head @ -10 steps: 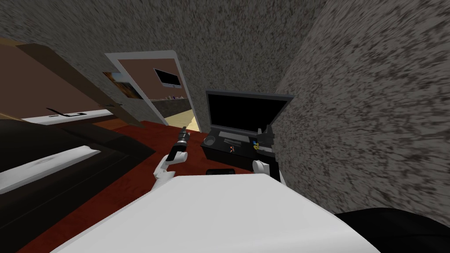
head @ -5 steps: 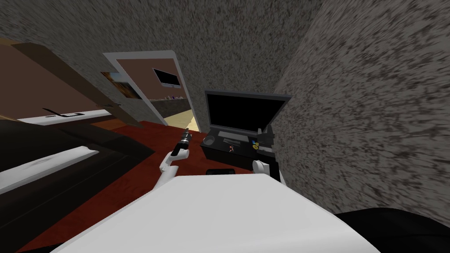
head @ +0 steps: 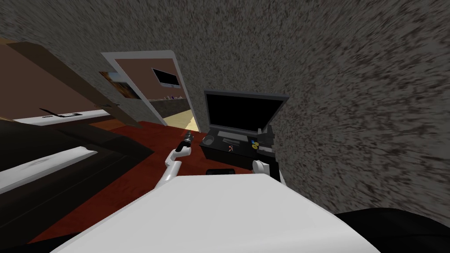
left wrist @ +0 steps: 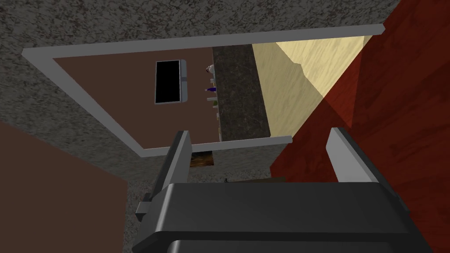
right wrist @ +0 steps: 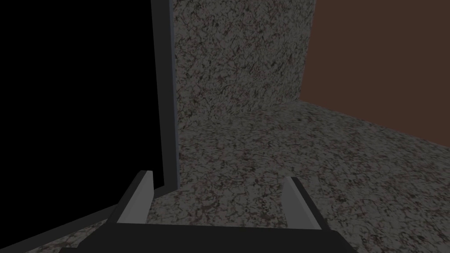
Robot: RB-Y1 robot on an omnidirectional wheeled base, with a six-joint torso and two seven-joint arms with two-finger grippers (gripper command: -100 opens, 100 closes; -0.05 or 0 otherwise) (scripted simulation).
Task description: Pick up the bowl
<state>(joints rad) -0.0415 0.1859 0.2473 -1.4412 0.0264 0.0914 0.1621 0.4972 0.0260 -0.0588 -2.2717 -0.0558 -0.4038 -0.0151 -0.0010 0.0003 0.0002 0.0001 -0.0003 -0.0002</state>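
A small dark grey bowl point(head: 209, 140) sits on the left end of a low black stand point(head: 219, 153), below a black screen point(head: 241, 110). My left gripper point(head: 187, 135) hangs over the red floor just left of the bowl, a little apart from it. In the left wrist view, the left gripper point(left wrist: 259, 132) is open and empty and faces a doorway. My right gripper point(head: 266, 131) is raised over the stand's right end. Seen from the right wrist, this gripper point(right wrist: 217, 176) is open and empty, beside the screen's edge point(right wrist: 165, 92).
The stand also carries a flat grey thing point(head: 230, 140), a tiny red figure point(head: 231, 148) and a yellow and blue item point(head: 255, 145). A speckled wall point(head: 360, 110) closes in on the right. A dark bed point(head: 57, 171) lies left, and an open doorway point(head: 169, 94) stands behind.
My left arm has stretched forward and swung its gripper slightly right, closer to the stand's left end. The head camera has shifted a little. The right arm and the bowl have stayed put.
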